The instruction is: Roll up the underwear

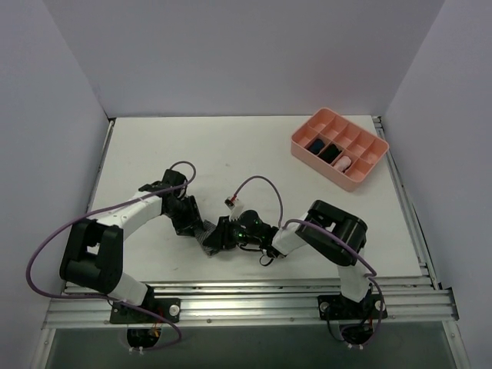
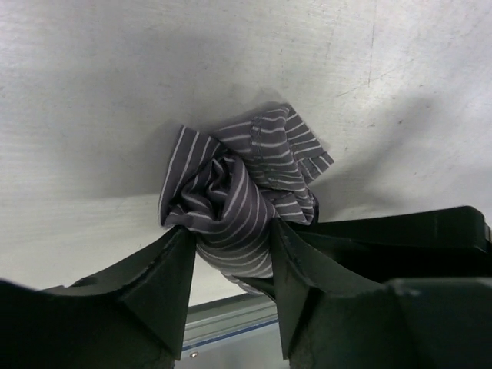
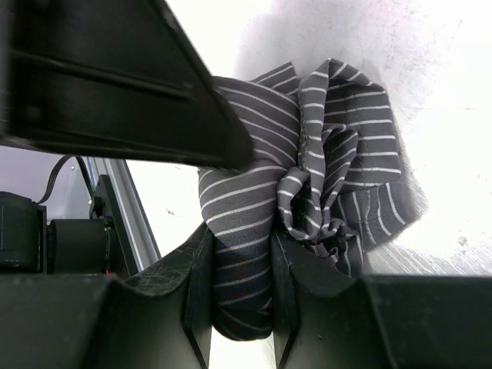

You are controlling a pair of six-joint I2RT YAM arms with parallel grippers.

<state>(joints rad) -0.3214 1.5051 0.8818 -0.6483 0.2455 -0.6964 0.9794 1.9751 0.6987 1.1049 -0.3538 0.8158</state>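
Underwear [image 2: 238, 192]: one grey white-striped garment, bunched into loose twisted wad on white table [image 1: 254, 154]. In overhead view it sits lower centre, almost wholly hidden under two grippers. Left gripper [image 2: 233, 265] closing on wad's near end; cloth below cut off behind fingers. Right gripper [image 3: 240, 284] pinches folded band of cloth. Upper right: one pink divided tray [image 1: 361, 178] holding three rolled bundles: blue bundle [image 1: 315, 144], black bundle [image 1: 330, 151], pale pink bundle [image 1: 344, 163]. Detail too small.
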